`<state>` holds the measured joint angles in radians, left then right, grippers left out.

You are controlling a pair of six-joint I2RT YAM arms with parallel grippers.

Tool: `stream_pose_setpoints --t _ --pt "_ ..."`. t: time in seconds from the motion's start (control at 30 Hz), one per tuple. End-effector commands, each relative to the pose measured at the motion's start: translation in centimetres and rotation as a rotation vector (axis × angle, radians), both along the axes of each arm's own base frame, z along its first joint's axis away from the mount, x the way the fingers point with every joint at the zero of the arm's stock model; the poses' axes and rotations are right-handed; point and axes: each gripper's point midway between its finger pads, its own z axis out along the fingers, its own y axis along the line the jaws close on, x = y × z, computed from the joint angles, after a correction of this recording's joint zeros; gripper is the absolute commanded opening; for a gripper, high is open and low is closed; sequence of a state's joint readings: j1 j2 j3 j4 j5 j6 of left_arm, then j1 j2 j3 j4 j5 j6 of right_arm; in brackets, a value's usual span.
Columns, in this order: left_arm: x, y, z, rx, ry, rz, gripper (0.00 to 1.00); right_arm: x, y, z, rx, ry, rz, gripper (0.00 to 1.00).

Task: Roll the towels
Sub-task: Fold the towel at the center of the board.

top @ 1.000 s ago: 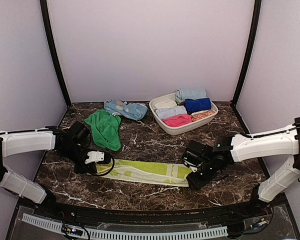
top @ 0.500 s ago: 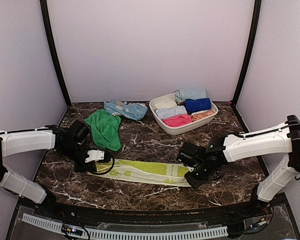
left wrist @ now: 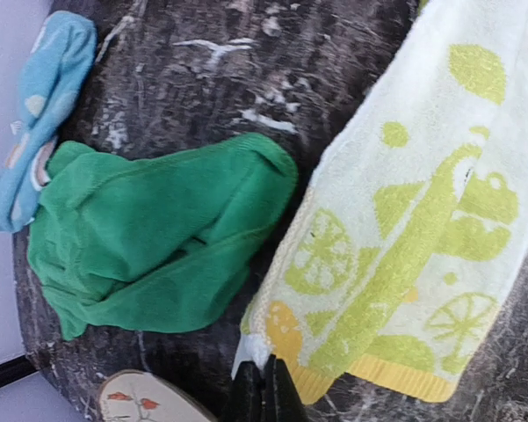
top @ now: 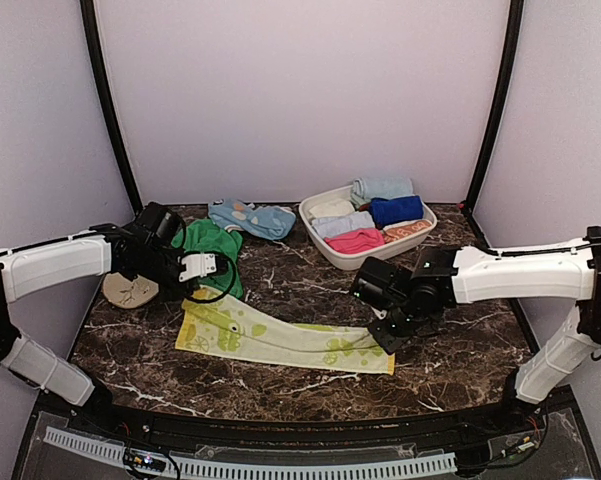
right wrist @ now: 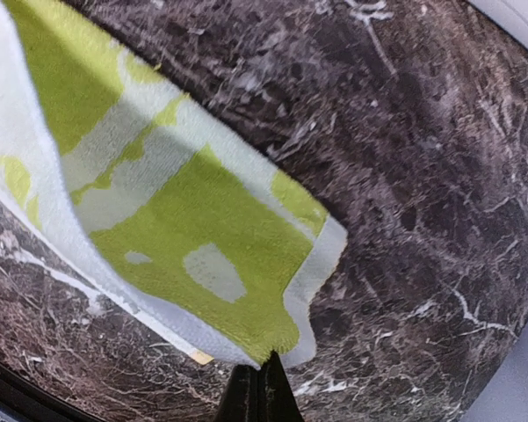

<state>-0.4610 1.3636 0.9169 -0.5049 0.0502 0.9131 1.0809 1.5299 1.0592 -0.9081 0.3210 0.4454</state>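
Across the lower middle of the table point(top: 310, 390), lime-yellow towel point(top: 280, 340) stretched out, left end effector point(left wrist: 264, 391) pinched shut on its left corner, right end effector point(right wrist: 262, 382) clamped closed on its right corner, green towel point(left wrist: 158, 229) crumpled at upper left of the table.

nothing here i can read: no words, numbers or brand marks. the lime-yellow towel point(top: 280, 340) shows only citrus-slice pictures and other printed shapes, and the white basket point(top: 345, 260) is plain.
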Motion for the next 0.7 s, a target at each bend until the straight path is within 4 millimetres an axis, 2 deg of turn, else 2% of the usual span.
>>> stream_pose_setpoints --t 0.0,0.1,0.33,0.47,0.57,0.67 --pt "3.6 0.5 2.2 0.016 -0.115 0.043 0.0 3.0 -0.6 2.6 -0.037 -0.091 -0.005 0.0" --pt "4.2 0.8 2.4 0.016 -0.127 0.049 0.0 4.5 -0.4 3.6 -0.028 -0.112 -0.007 0.0" --pt "5.7 1.3 4.0 -0.004 -0.215 0.068 0.0 6.3 -0.6 3.9 -0.039 -0.127 -0.012 0.0" --pt "5.5 1.4 3.3 -0.003 -0.211 0.068 0.0 6.4 -0.5 3.3 -0.034 -0.118 -0.017 0.0" --pt "5.5 1.7 2.5 0.001 -0.231 0.074 0.0 6.7 -1.3 2.7 -0.068 -0.143 -0.028 0.0" --pt "6.2 1.9 2.7 -0.008 -0.288 0.088 0.0 7.1 -1.7 1.8 -0.107 -0.144 -0.036 0.0"
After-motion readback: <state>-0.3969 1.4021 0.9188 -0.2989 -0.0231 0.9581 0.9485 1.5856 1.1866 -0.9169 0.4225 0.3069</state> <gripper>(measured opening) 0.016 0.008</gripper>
